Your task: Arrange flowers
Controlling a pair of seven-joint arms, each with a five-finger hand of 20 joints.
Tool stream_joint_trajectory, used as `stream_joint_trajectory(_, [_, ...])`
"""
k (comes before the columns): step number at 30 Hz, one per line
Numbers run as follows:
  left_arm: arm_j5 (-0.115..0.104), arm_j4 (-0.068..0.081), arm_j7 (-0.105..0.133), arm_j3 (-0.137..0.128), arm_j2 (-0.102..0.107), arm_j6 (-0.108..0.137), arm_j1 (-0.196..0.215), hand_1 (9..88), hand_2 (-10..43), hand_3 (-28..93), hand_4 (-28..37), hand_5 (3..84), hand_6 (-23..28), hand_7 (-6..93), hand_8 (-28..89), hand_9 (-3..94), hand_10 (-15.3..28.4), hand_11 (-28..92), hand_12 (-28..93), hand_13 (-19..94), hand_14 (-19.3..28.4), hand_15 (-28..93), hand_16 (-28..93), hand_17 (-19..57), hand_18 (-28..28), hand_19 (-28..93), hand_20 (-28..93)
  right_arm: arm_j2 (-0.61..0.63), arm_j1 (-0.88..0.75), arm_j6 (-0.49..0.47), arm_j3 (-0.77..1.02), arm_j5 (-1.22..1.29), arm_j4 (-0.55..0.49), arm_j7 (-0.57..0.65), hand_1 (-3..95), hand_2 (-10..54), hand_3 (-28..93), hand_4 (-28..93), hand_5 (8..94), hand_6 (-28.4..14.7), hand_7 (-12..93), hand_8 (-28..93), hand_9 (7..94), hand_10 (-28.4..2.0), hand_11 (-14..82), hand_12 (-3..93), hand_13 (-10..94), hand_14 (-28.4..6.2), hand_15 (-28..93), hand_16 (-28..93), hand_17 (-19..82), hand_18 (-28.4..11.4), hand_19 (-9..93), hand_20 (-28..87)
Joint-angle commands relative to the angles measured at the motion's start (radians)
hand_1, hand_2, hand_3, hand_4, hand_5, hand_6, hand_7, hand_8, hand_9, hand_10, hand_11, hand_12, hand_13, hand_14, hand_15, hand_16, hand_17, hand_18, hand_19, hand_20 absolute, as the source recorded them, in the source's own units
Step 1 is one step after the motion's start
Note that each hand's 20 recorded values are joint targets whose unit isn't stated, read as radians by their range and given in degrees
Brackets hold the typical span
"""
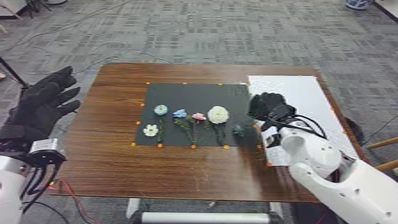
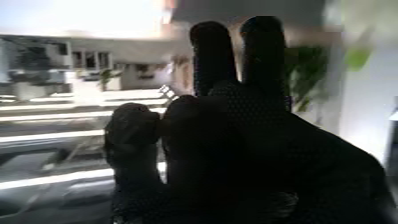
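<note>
A black-gloved right hand (image 1: 270,106) hovers over a white rectangular sheet (image 1: 311,95), its grip impossible to tell. To its left, a pale blue bud (image 1: 161,109), a small white blossom (image 1: 151,130), a blue flower (image 1: 179,113), a pink flower (image 1: 199,116) and a full cream bloom (image 1: 218,114) lie on a black rectangular mat (image 1: 185,92). The black-gloved left hand (image 1: 43,102) is wide open.

brown wooden surface (image 1: 133,175). directly on it: black rectangular mat (image 1: 191,95), flat, near middle; white rectangular sheet (image 1: 293,90), flat, just beside mat, toward right edge. small orange markers (image 1: 194,146) spaced along mat's edges.
</note>
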Motion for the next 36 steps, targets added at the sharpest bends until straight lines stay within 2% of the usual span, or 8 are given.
stream_joint_trajectory(1, [-0.001,-0.008,-0.003,-0.010,-0.011,0.000,0.013,24.3,-3.7,70,-28.2,21.9,1.2,15.8,-8,16.8,9.7,15,19,6,12.9,35,-3,-13.7,19.8,38,8,0.065,-0.026,0.030,-0.036,0.031,-0.011,-0.111,47.1,12.0,93,-15,76.5,6.4,24,-17,75.8,-4.9,21.1,18.1,68,-4.9,81,38,36,-20.7,93,53])
stream_joint_trajectory(8, [-0.001,-0.005,-0.003,-0.008,-0.008,0.000,0.013,24.3,-3.6,70,-28.2,21.9,1.3,15.7,-8,16.8,9.6,15,19,6,12.9,35,-3,-13.7,19.7,38,8,0.073,-0.012,0.026,-0.042,0.034,-0.011,-0.142,45.4,12.3,93,-10,78.9,6.7,24,-17,78.5,-4.9,21.5,18.2,70,-4.9,82,38,38,-21.3,93,53])
stream_joint_trajectory(18, [-0.001,0.001,-0.006,0.001,-0.003,-0.001,0.002,24.3,-3.6,70,-28.2,21.8,1.3,15.6,-7,16.8,9.7,15,19,6,12.9,35,-3,-13.7,19.7,38,8,0.025,0.021,0.028,-0.075,0.054,0.006,-0.164,44.8,12.2,93,-11,78.3,7.1,24,-17,77.6,-4.4,21.3,18.2,70,-4.7,82,37,38,-20.9,93,54])
stream_joint_trajectory(24, [-0.001,-0.003,-0.006,-0.004,-0.007,-0.001,0.010,24.2,-3.7,70,-28.2,21.9,1.3,15.5,-7,16.7,9.6,15,19,6,12.9,35,-3,-13.7,19.7,38,8,0.023,0.006,0.014,-0.065,0.039,0.002,-0.157,44.3,11.8,93,-11,77.8,7.1,24,-17,77.3,-4.2,21.3,18.0,70,-4.7,82,37,38,-20.8,93,55])
stream_joint_trajectory(27, [-0.001,-0.008,-0.003,-0.012,-0.012,0.000,0.020,24.2,-3.6,70,-28.2,21.8,1.3,15.6,-7,16.7,9.6,15,19,6,12.9,35,-3,-13.8,19.7,38,9,0.032,-0.021,-0.006,-0.012,0.026,-0.006,-0.138,43.8,10.0,93,-11,75.8,6.6,25,-17,75.6,-4.5,21.1,18.9,70,-4.8,82,37,39,-20.8,93,56])
stream_joint_trajectory(31, [0.000,-0.010,-0.002,-0.020,-0.014,0.003,0.024,24.3,-3.6,70,-28.2,21.9,1.3,15.6,-7,16.7,9.6,15,19,6,12.8,35,-3,-13.7,19.7,38,8,0.056,-0.100,0.006,0.112,0.071,-0.039,-0.100,45.0,0.5,93,-10,66.5,6.2,25,-17,70.0,-6.9,21.7,18.5,68,-4.2,81,39,38,-21.0,93,55])
stream_joint_trajectory(33, [-0.002,-0.011,-0.003,-0.023,-0.015,0.005,0.025,24.3,-3.6,70,-28.2,21.9,1.3,15.6,-7,16.8,9.6,15,19,6,12.9,35,-3,-13.7,19.8,38,9,0.051,-0.150,-0.022,0.205,0.103,-0.057,-0.103,44.9,-3.0,93,-11,63.1,5.7,25,-17,67.6,-7.6,22.0,18.4,67,-4.2,81,40,37,-20.6,93,57])
stream_joint_trajectory(36, [-0.001,-0.010,-0.008,-0.023,-0.016,0.003,0.023,24.4,-3.6,70,-28.2,21.9,1.3,15.6,-7,16.8,9.6,15,19,6,12.9,35,-3,-13.7,19.8,38,8,0.046,-0.237,0.043,0.331,0.203,-0.083,-0.108,42.7,-4.2,93,-12,61.4,4.8,26,-16,64.2,-8.3,22.7,19.2,65,-4.6,80,39,36,-20.7,93,58])
